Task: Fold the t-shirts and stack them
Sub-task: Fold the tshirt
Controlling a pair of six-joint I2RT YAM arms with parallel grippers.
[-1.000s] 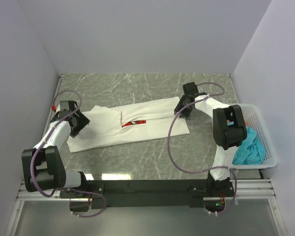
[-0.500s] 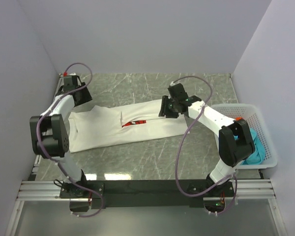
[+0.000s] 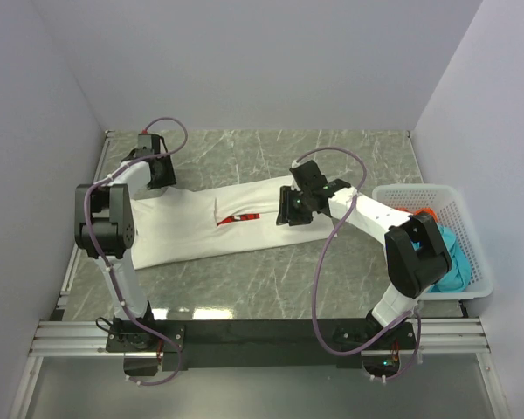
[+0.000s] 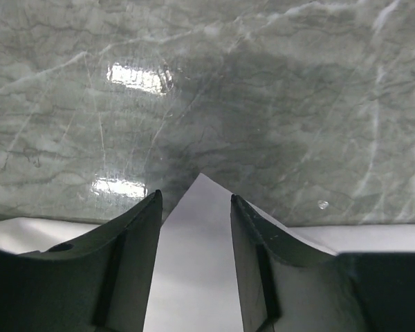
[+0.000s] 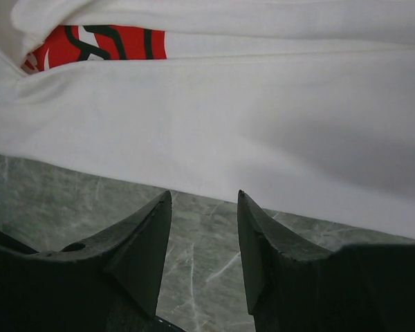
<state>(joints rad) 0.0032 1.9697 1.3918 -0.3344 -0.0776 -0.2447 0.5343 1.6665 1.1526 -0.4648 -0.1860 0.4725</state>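
White Coca-Cola t-shirt (image 3: pixel 192 231) lies as a long strip mid-table; the spread left gripper (image 4: pixel 196 197) straddles its 10 o'clock corner, seemingly unpinched, and the spread right gripper (image 5: pixel 204 195) hovers over the 3 o'clock end: pinch low, lift evenly.

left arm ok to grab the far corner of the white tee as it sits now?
Probably yes. The left gripper is open with the white t-shirt's corner lying flat on the table between its fingers, nothing else nearby. Whether it is low enough to pinch isn't clear.
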